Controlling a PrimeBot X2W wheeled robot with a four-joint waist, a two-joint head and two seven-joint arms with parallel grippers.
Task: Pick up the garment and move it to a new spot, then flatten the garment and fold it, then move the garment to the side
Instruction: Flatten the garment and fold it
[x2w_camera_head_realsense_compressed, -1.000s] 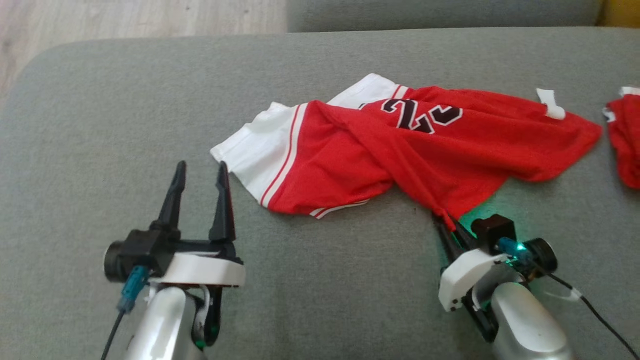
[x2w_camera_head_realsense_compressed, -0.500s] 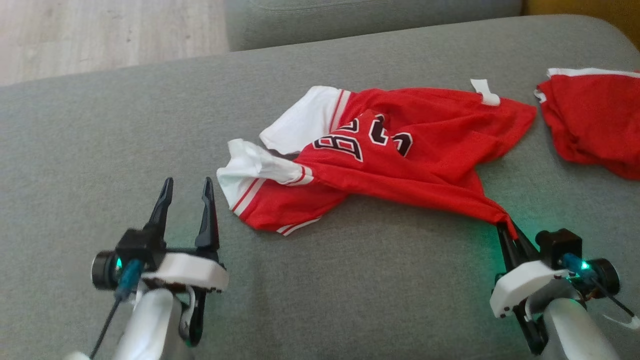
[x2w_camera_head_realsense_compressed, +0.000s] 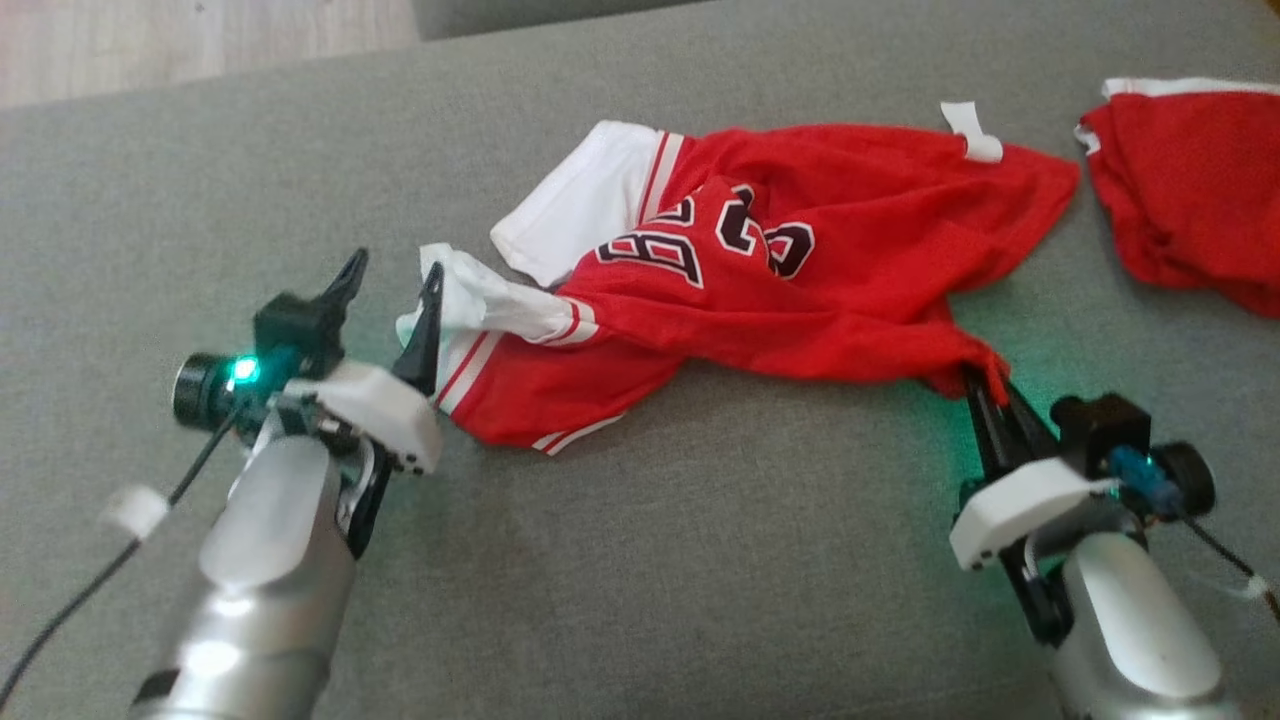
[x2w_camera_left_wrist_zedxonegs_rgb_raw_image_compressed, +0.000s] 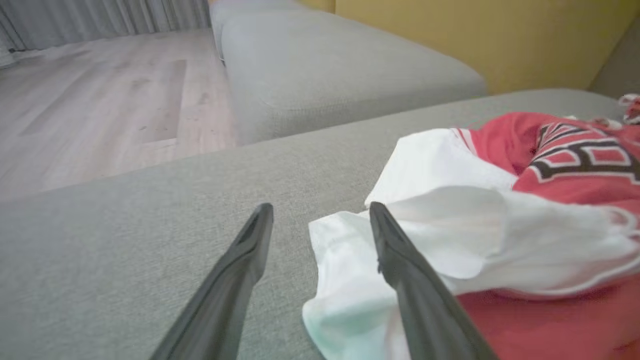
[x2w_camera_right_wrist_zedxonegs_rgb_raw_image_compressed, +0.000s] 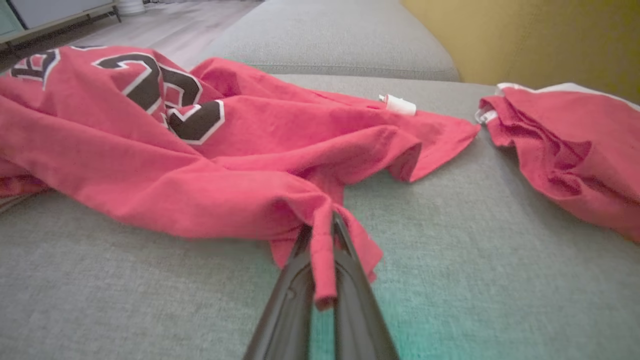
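Crumpled red-and-white numbered jersey garment (x2w_camera_head_realsense_compressed: 800, 300) lies mid-cushion on the grey fabric couch cushion (x2w_camera_head_realsense_compressed: 650, 560). Near red corner clamped in the right gripper (x2w_camera_head_realsense_compressed: 985, 400); left gripper (x2w_camera_head_realsense_compressed: 395, 268) spread at the white hem. Flattening, folding and the side-move judged pending.

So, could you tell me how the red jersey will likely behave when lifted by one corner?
Probably floppy: the red jersey lies in soft folds and bunches where the right pincer pinches its corner. Likely light, as the thin cloth drapes low on the sofa. It would probably sag and trail.
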